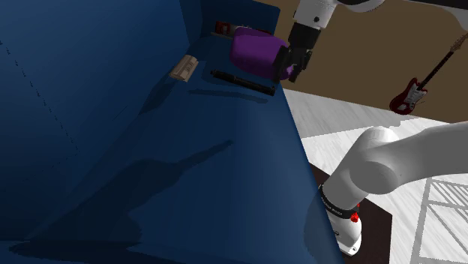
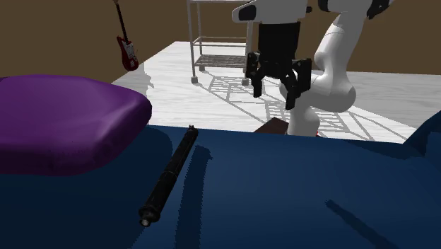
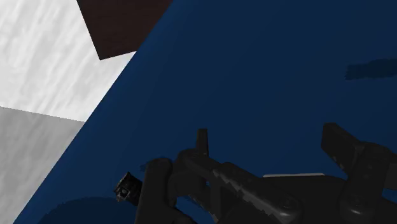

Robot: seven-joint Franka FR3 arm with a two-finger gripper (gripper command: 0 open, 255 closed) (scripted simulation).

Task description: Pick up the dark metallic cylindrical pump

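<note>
Pump: the long, thin, black tube-shaped pump [image 2: 169, 173] lies flat on the big dark blue surface [image 2: 318, 191], just beside the fat purple cushion [image 2: 63, 124].
Gripper: the all-black two-finger gripper [image 2: 274, 97] hangs in the air over the far edge of the dark blue surface, pointing down.
Fingers: they stand apart, with nothing between them.
Which way to go: in the second exterior view the pump is to the left of the gripper and lower down, nearer the camera. In the shoulder view the pump [image 1: 241, 82] is to the left of the gripper [image 1: 294, 69] and below it. The pump's right end in that view is the end nearest the fingers.
Long way of the pump: in the second exterior view it runs from the far edge of the surface toward the camera, along the side of the cushion. I think the fingers should close across the thin way, not along the long way.
Touching: the gripper and the pump are apart, so the pick-up is not yet done.
How many pumps: one.
How many arms and grippers: one of each.
How many cushions: one.
Other things: one small tan block [image 1: 184, 69] on the blue surface, one red guitar [image 2: 126, 42] by the brown wall, and one metal rack [image 2: 219, 35] on the pale floor.
</note>
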